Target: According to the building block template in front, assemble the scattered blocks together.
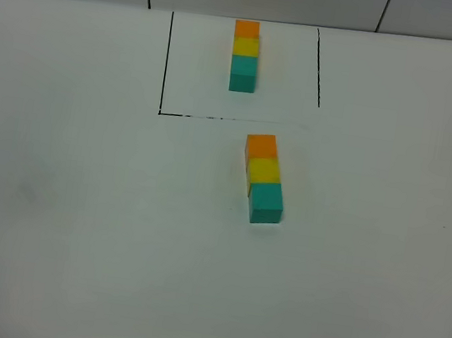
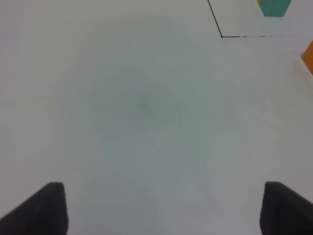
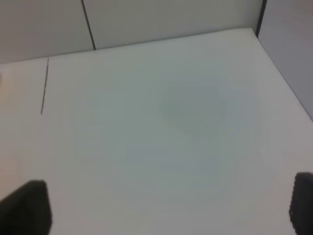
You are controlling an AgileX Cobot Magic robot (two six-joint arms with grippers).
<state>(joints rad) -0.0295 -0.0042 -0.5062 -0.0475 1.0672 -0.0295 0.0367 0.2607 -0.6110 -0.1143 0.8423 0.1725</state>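
The three scattered blocks sit joined in a row on the desk near the building block template, both hands spread and empty, so a bump could knock them apart.

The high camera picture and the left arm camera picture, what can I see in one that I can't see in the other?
Only the high camera shows both block rows whole: the small row inside the black outline, and the bigger orange block, yellow block and teal block joined in a slightly crooked line in front of it.

Only the left arm camera shows the left gripper, its fingers wide apart with nothing between them.

Both show the white table, a corner of the outline, and bits of teal and orange.
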